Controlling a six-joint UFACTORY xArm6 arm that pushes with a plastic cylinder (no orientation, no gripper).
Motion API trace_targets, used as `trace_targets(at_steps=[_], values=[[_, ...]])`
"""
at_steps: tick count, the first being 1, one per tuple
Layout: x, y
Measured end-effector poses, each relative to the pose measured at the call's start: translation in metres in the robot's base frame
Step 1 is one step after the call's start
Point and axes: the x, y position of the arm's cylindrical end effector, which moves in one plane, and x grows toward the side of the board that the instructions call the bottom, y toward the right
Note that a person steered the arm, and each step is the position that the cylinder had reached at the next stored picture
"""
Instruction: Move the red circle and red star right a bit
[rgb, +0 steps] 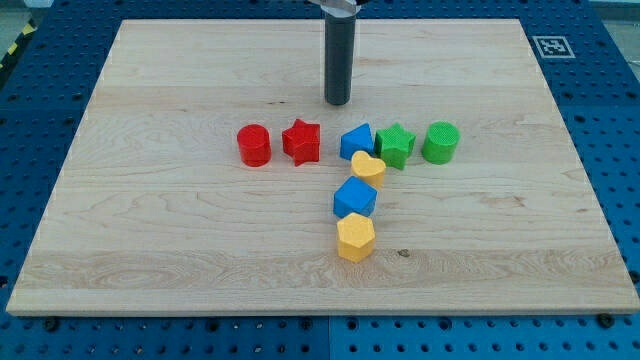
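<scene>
The red circle (254, 145) stands left of centre on the wooden board (150, 230). The red star (301, 142) sits just to its right, a small gap between them. My tip (338, 102) is above and to the right of the red star in the view, apart from every block and nearer the blue triangular block (356, 140).
Right of the red star a row holds the blue triangular block, a green star (395, 145) and a green circle (440, 142). Below it, a yellow heart (368, 167), a blue cube (355, 197) and a yellow hexagon (355, 238) form a column.
</scene>
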Motion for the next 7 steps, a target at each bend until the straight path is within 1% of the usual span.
trace_targets(at_steps=[2, 3, 4, 5, 6, 7], values=[[0.026, 0.000], [0.022, -0.004], [0.000, -0.051], [-0.003, -0.120], [0.016, -0.188], [0.057, -0.214]])
